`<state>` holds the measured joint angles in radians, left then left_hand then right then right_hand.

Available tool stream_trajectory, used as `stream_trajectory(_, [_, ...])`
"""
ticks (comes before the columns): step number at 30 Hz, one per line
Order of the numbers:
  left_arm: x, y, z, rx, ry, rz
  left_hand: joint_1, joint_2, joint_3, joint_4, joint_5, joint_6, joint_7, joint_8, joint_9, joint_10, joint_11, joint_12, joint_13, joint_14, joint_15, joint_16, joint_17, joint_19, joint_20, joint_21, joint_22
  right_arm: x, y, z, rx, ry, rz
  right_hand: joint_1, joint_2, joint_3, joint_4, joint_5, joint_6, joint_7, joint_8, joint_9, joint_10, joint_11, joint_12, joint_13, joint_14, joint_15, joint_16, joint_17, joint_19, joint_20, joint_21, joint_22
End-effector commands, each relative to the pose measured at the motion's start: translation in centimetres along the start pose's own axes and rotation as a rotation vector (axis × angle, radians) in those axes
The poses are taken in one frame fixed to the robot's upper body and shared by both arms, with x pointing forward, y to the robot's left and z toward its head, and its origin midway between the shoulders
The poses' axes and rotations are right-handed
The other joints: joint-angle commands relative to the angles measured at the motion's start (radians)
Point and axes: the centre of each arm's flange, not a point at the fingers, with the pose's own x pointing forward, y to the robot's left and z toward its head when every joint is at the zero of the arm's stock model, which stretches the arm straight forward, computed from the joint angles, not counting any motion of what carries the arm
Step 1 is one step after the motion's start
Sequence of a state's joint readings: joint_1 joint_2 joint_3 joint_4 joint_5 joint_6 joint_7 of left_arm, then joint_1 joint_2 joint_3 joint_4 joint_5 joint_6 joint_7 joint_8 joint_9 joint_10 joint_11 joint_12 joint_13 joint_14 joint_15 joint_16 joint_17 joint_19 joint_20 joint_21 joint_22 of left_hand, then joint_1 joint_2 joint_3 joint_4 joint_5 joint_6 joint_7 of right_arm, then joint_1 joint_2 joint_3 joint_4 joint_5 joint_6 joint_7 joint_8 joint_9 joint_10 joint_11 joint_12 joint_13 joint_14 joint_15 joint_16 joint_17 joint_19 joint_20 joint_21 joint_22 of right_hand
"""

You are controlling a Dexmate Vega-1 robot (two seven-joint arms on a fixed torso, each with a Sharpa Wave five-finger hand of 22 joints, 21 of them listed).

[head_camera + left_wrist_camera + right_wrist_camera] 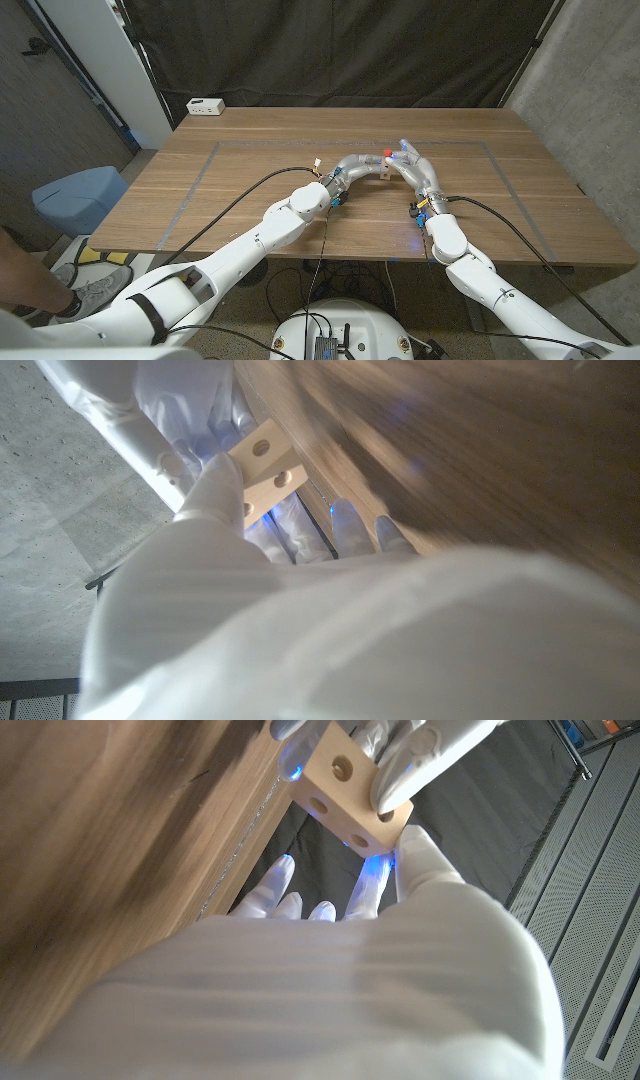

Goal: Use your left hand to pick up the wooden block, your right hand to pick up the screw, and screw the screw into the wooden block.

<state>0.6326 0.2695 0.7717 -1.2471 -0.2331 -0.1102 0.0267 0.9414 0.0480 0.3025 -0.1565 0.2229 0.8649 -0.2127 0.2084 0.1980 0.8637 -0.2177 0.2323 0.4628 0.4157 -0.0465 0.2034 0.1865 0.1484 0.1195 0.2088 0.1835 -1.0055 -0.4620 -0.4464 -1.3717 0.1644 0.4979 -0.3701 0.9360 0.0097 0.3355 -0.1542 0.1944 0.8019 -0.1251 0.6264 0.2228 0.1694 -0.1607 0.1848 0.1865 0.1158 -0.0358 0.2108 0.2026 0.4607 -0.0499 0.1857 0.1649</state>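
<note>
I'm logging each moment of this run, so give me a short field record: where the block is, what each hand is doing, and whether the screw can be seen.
wooden block: held off the table between both hands, holes visible in its faces
left hand: grips the wooden block
right hand: fingertips at the block; whether it holds anything cannot be told
screw: cannot be made out
table: wooden, with taped lines
white box: at the table's far left corner
</note>
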Motion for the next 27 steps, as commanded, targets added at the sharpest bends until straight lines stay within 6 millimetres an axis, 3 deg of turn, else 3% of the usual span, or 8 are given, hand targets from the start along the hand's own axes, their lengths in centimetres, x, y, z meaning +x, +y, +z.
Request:
stream_trajectory(1, [0.02,0.06,-0.10,-0.002,0.003,0.000,0.001,0.011,0.000,0.007,0.004,0.040,0.030,0.007,0.002,0.008,0.001,0.006,0.039,0.010,-0.050,-0.002,0.001,0.002,0.002,0.001,0.003,-0.06,0.02,-0.05,-0.002,0.002,0.002,-0.004,0.007,-0.003,-0.003,0.008,0.003,0.000,0.000,0.001,-0.004,0.002,0.005,0.003,0.000,-0.047,0.004,0.002,-0.002,0.001,0.004,0.004])
stream_trajectory(27, [0.36,0.40,-0.22,-0.004,0.007,-0.002,0.001,0.011,0.000,0.006,0.005,0.037,0.032,0.005,0.002,0.007,0.001,0.005,0.040,0.012,-0.049,-0.002,0.000,0.002,0.001,0.001,0.003,-0.04,0.06,-0.44,0.008,0.020,0.026,-0.020,-0.022,-0.011,-0.004,0.004,-0.054,-0.017,-0.019,0.006,-0.050,0.020,-0.005,0.004,-0.028,-0.033,-0.005,0.006,-0.023,0.020,-0.002,0.004])
